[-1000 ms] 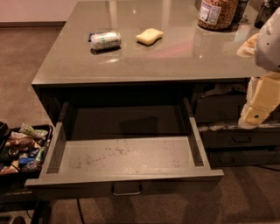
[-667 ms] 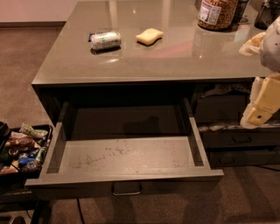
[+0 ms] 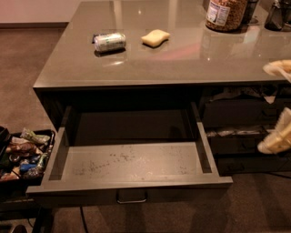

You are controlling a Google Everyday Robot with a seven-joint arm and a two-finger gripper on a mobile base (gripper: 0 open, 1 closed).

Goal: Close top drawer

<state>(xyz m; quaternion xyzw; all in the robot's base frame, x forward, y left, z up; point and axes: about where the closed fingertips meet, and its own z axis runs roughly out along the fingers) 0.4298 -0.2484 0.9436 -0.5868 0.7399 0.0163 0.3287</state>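
The top drawer point(image 3: 132, 166) is pulled far out from under the grey counter point(image 3: 182, 63). It is wide and dark grey, with a pale speckled floor and nothing inside. Its small metal handle point(image 3: 132, 196) hangs at the middle of the front, near the bottom of the view. My gripper point(image 3: 276, 139) is a pale shape at the right edge, to the right of the drawer's right wall and apart from it. It holds nothing that I can see. My gripper's other finger point(image 3: 278, 68) shows above it at counter height.
On the counter lie a tipped can point(image 3: 109, 42), a yellow sponge point(image 3: 155, 37) and a jar point(image 3: 226, 13) at the back. Narrower drawers with papers sticking out point(image 3: 236, 113) are on the right. A black tray of snack packets point(image 3: 22, 152) stands on the left.
My arm and gripper have moved to the right, closer to the frame's edge. The drawer has stayed open at the same spot.
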